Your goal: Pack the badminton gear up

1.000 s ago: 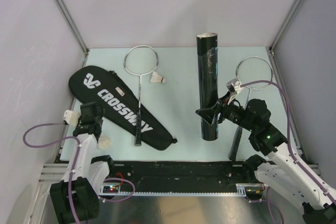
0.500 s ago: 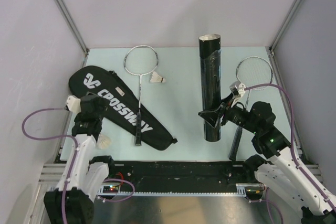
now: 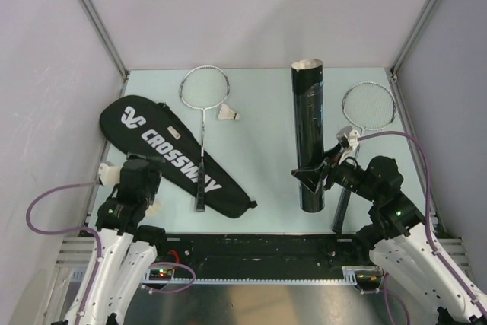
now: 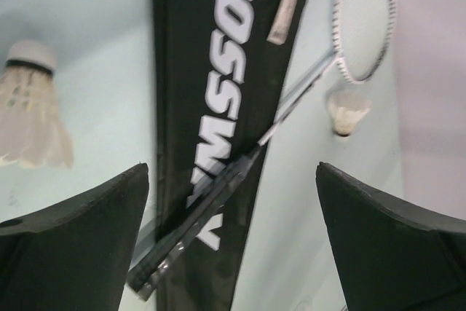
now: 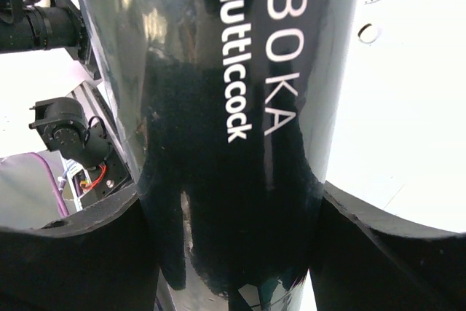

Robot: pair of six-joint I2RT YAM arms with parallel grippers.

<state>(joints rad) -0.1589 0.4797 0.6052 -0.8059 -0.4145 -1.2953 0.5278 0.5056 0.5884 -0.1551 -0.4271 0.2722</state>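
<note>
The long black tube [image 3: 308, 135] is held up off the table right of centre, its white-filled open end at the far end. My right gripper [image 3: 310, 178] is shut on the tube near its near end, and the tube [image 5: 233, 107] fills the space between the fingers of my right gripper [image 5: 229, 202]. The black racket bag [image 3: 171, 154] lies at the left with one racket [image 3: 203, 123] across it. The second racket [image 3: 364, 112] lies at the right, its handle under my right arm. My left gripper [image 3: 139, 168] is open and empty over the bag's near edge. My left gripper [image 4: 231, 180] frames the racket handle [image 4: 196, 231]. One shuttlecock [image 3: 228, 115] lies by the left racket; another [image 4: 29, 107] is beside my left gripper.
Grey walls with aluminium posts [image 3: 95, 17] close in the left, far and right sides. The black base rail [image 3: 251, 253] runs along the near edge. Purple cables [image 3: 46, 218] loop beside both arms.
My right gripper has moved the tube a little to the right. My left arm has risen, still open.
</note>
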